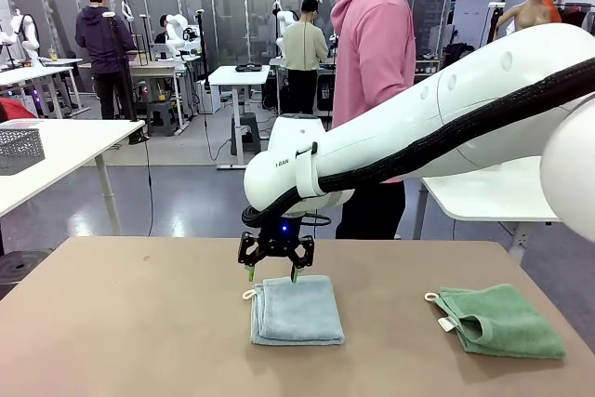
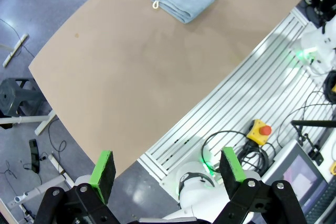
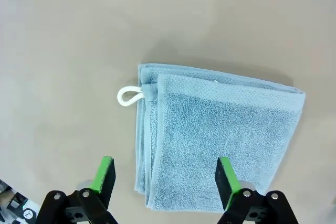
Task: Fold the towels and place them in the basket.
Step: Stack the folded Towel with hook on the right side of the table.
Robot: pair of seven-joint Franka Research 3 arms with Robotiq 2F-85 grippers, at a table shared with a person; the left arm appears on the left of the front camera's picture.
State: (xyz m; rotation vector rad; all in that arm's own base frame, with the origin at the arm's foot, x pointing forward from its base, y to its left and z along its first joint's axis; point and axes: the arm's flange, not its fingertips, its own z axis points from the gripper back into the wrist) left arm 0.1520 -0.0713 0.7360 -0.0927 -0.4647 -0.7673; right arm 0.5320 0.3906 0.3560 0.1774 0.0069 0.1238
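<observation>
A glossy white, rounded robot arm (image 1: 437,118) carries a black braided cable along its side and grey lettering. Its black two-finger gripper (image 1: 275,272) has green pads and a blue light.

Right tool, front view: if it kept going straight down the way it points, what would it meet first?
Most likely the grey-blue towel. The right tool points down with jaws open, and the right wrist view looks along its fingers onto the folded towel's edge near the white loop. One finger may land on the table instead.
</observation>
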